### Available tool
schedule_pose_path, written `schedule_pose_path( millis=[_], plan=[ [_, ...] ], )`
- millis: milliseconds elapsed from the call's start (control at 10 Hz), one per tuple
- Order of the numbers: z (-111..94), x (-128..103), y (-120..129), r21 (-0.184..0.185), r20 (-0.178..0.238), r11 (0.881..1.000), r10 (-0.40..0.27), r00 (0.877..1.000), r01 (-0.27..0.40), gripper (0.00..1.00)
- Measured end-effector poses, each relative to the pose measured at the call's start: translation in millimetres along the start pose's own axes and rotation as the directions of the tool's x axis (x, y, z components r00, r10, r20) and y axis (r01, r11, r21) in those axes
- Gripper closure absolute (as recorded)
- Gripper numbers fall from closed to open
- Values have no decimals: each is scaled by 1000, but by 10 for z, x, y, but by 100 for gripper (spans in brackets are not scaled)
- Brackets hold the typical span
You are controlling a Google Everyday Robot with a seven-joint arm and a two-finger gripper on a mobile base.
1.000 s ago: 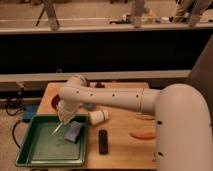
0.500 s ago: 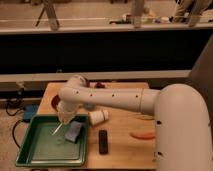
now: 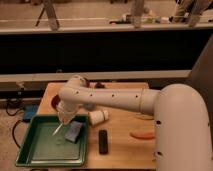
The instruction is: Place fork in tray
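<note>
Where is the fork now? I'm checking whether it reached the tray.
In the camera view, left side: the fork pokes out just below the claw, above the tray's back half, beside a blue block.

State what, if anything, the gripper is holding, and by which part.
The gripper, over the green tray, appears to hold the fork by its upper end; the rest slants down towards the tray floor.

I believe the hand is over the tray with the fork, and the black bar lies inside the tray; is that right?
Not quite: the black bar lies on the table, beside the tray, not in it, as the camera view shows. The hand is indeed over the tray, with the fork at its tip.
</note>
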Motion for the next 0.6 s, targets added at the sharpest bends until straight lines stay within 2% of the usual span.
schedule_pose_path(
  millis=[500, 600],
  plan=[
    [12, 11, 5, 0, -1, 1000, -29, 1000, 29, 70],
    [15, 13, 6, 0, -1, 999, -33, 999, 33, 64]
  ],
)
